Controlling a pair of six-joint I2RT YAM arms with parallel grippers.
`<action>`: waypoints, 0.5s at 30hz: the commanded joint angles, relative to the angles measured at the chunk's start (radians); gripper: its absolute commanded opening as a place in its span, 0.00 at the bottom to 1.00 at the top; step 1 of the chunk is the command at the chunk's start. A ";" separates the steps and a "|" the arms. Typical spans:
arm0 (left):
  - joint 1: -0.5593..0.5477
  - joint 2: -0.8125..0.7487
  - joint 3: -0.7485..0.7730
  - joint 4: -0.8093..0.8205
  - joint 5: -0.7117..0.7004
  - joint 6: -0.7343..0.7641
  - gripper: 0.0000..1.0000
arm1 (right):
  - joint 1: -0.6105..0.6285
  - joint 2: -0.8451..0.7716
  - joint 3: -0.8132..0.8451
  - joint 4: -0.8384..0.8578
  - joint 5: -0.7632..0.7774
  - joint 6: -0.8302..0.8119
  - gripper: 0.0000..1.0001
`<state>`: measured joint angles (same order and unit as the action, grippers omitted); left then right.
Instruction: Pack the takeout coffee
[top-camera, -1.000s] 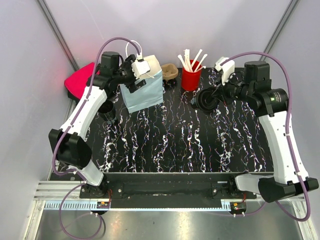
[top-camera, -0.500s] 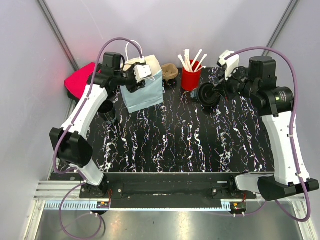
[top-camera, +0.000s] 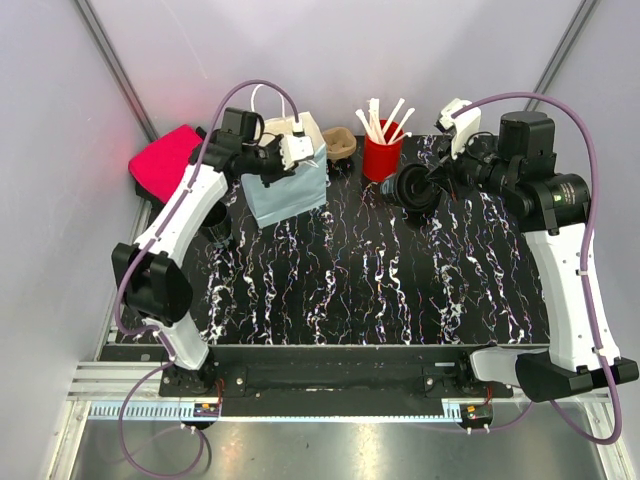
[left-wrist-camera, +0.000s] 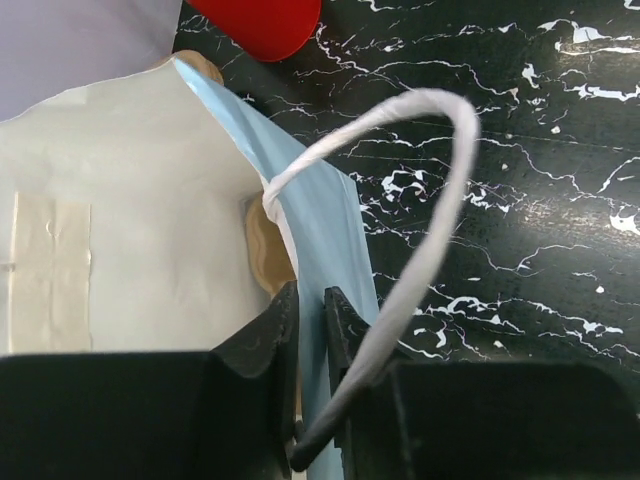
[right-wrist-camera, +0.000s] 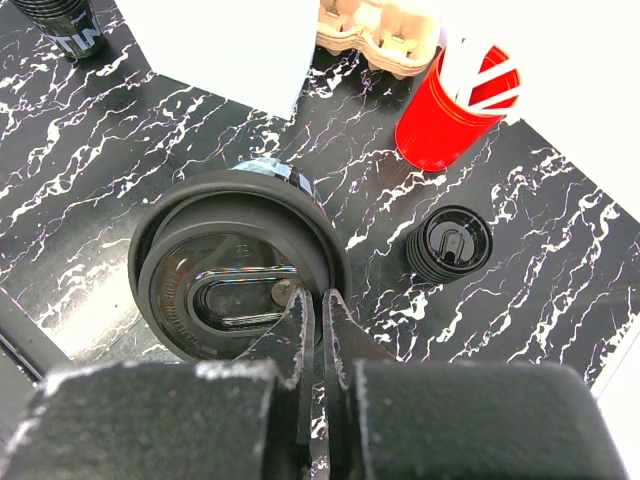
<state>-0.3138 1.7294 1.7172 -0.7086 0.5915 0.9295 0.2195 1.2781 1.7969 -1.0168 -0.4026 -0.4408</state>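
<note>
Presently, the right gripper (top-camera: 432, 185) is clamped on the lid rim of the takeout coffee (top-camera: 412, 188), held aloft and tilted (lid towards the wrist), with the paper bag (top-camera: 290, 190) at nine o'clock, its wall pinched by the left gripper (left-wrist-camera: 311, 296).

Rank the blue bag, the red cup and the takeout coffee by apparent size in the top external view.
1. The blue bag, clearly largest.
2. The red cup and the takeout coffee look about alike; the coffee is tilted, so unranked.

Black tabletop (top-camera: 350, 280), white marble veins; pale blue bag (top-camera: 290, 195); red cup (top-camera: 380, 160); black takeout coffee (right-wrist-camera: 235, 270).
</note>
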 joint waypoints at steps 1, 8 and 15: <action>-0.030 -0.013 0.058 0.024 -0.038 -0.037 0.11 | -0.005 -0.022 0.041 0.024 0.010 0.019 0.00; -0.128 -0.054 0.071 0.034 -0.100 -0.152 0.00 | -0.005 0.000 0.065 0.043 0.074 0.057 0.00; -0.246 -0.100 0.064 0.029 -0.193 -0.369 0.00 | -0.006 0.006 0.110 0.063 0.162 0.100 0.00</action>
<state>-0.5034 1.7157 1.7424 -0.7147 0.4694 0.7200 0.2195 1.2812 1.8477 -1.0134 -0.3157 -0.3870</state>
